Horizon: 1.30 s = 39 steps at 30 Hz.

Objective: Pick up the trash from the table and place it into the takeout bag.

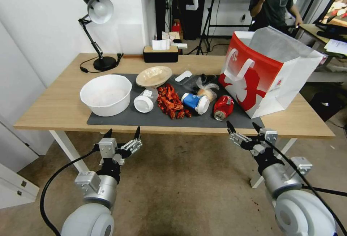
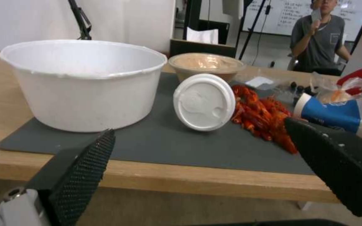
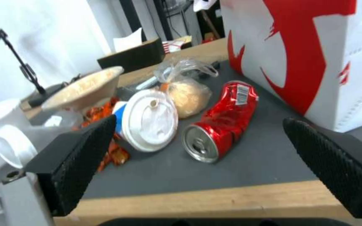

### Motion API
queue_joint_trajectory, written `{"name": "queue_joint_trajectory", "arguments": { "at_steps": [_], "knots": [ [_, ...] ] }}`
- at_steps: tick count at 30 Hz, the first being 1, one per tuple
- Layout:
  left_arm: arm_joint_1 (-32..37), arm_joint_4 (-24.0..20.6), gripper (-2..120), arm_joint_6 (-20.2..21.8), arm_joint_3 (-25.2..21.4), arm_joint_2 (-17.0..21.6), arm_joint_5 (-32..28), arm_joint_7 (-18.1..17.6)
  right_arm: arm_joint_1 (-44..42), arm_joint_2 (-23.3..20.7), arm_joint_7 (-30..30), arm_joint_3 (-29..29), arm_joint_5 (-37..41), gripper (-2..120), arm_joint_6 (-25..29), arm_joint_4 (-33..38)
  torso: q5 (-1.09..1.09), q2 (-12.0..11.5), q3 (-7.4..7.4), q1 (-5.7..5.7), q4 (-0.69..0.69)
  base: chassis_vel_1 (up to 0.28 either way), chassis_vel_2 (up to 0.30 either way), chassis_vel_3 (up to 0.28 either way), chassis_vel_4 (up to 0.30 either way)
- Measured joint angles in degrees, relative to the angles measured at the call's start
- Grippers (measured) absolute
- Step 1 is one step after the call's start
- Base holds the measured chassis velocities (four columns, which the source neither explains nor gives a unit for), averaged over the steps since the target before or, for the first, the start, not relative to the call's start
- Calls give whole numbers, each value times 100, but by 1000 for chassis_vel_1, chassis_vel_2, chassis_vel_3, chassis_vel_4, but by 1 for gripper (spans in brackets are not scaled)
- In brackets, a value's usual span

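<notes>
so far nothing of the trash has been lifted, as far as can be judged: every piece is seen lying on the dark grey mat (image 1: 151, 118) of the bench (image 1: 54, 109), and the whole job is left to do. the takeout bag (image 1: 267, 75) is stood upright and open at the right end of the bench, its near corner on the mat. just left of it the crushed red can (image 1: 223, 107) is laid on its side, with the blue paper cup (image 1: 195, 103) tipped over beside it and the knotted clear bag (image 1: 207, 90) just behind the two. the red shells (image 1: 171, 102) are heaped at the middle, the white-lidded clear cup (image 1: 145, 101) is laid over to their left, and the beige shallow bowl (image 1: 154, 76) is propped farther back. a large white bowl (image 1: 106, 94) is set at the left of the mat. whether anything is already inside the bag cannot be told.

the left gripper (image 1: 122, 133) is held off the near edge of the bench, before the white bowl, its fingers spread wide and empty. the right gripper (image 1: 244, 126) is held off the near edge as well, facing the can, its fingers likewise parted with nothing between them.
</notes>
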Motion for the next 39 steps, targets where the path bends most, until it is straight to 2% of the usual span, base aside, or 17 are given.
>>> {"name": "queue_joint_trajectory", "arguments": {
  "at_steps": [1, 3, 4, 6, 9, 11, 12, 14, 17, 18, 20, 28, 39],
  "knots": [
    [0, 0, 100, 0, 0, 0, 0, 0, 0, 0, 0, 0, 0, 100, 0, 0, 0, 0, 0, 0, 0, 0, 0, 0, 0],
    [-7, -3, 100, 0, -7, 8, -4, 0, 320, -210, 351, -6, 740, 100, -121, -47, 0, 0, 0, 0, 0, 0, 0, 0, 0],
    [-7, -3, 100, 0, -7, 8, -4, 0, 320, -210, 351, -6, 740, 100, -121, -47, 0, 0, 0, 0, 0, 0, 0, 0, 0],
    [-13, -8, 100, 0, -8, 39, -21, -2, 636, -415, 716, 5, 1534, 100, -339, -88, -1, 0, 0, 0, -1, 0, 0, 0, 0],
    [-13, -8, 100, 0, -7, 55, -27, -2, 779, -488, 855, 5, 1773, 100, -419, -148, -1, 0, 0, 0, -2, 0, 0, 0, 0],
    [-4, -9, 100, 1, -37, 97, -46, -3, 1229, -716, 1188, -88, 2340, 100, -594, -493, -1, 0, 0, 0, 0, 0, 0, 0, 0],
    [-4, -9, 100, 1, -37, 97, -46, -3, 1229, -716, 1188, -88, 2340, 100, -594, -493, -1, 0, 0, 0, 0, 0, 0, 0, 0],
    [-11, -10, 100, 3, -104, 119, -81, -3, 1729, -911, 1540, -288, 2908, 100, -726, -962, 0, 0, 0, 1, 0, 0, 0, 0, 0],
    [-12, -10, 100, 5, -156, 124, -97, -3, 2113, -1007, 1884, -473, 3264, 100, -874, -1267, 0, 0, 0, 1, 0, 0, 0, 0, 0],
    [-12, -10, 100, 5, -156, 124, -97, -3, 2113, -1007, 1884, -473, 3264, 100, -874, -1267, 0, 0, 0, 1, 0, 0, 0, 0, 0],
    [-5, -9, 100, 5, -188, 127, -99, 3, 2475, -1061, 2279, -706, 3492, 100, -1037, -1531, 0, 0, 0, 0, 0, 0, 0, 0, 0],
    [96, 41, 100, -2, -197, 72, -14, 37, 2960, -1057, 2834, -991, 3819, 100, -1280, -1925, -1, 0, 0, 1, 0, 0, 0, 0, 0],
    [181, 64, 100, -41, -220, -25, 125, -2, 3466, -995, 3078, -1249, 4485, 100, -1507, -2428, -1, 0, 0, 0, 0, 0, 0, 0, 0]
  ]
}}
